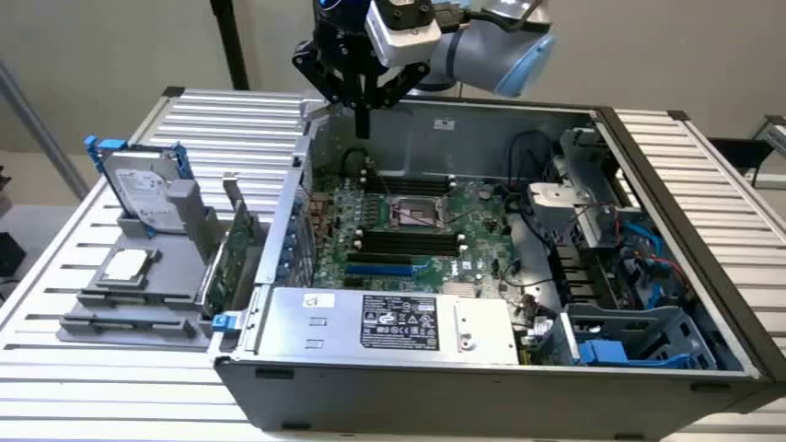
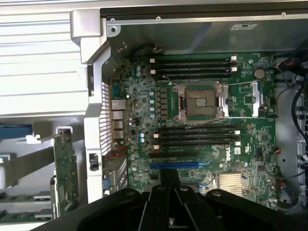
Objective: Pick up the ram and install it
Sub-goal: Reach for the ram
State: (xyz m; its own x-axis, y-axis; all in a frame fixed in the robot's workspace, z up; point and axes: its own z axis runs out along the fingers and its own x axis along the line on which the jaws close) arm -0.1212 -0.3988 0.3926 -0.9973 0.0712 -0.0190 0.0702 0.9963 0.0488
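Note:
My gripper (image 1: 363, 124) hangs above the left part of the open computer case (image 1: 687, 230), over the motherboard. Its black fingers (image 2: 159, 207) point straight down and look shut, with nothing visible between them. Below lies the green motherboard (image 1: 479, 216). Dark memory slots (image 2: 192, 137) sit on one side of the CPU socket (image 2: 202, 101), and a second bank (image 2: 192, 67) sits on the other side. The ram stick is in view, left of the case.
A grey holder (image 1: 135, 308) on the slatted table, at the exterior view's left, carries a silver hard drive with blue rails (image 1: 142, 189) and a tall green expansion card (image 1: 236, 253). The power supply (image 1: 393, 322) fills the case's front. Cables and a blue drive cage (image 1: 627, 345) crowd its right.

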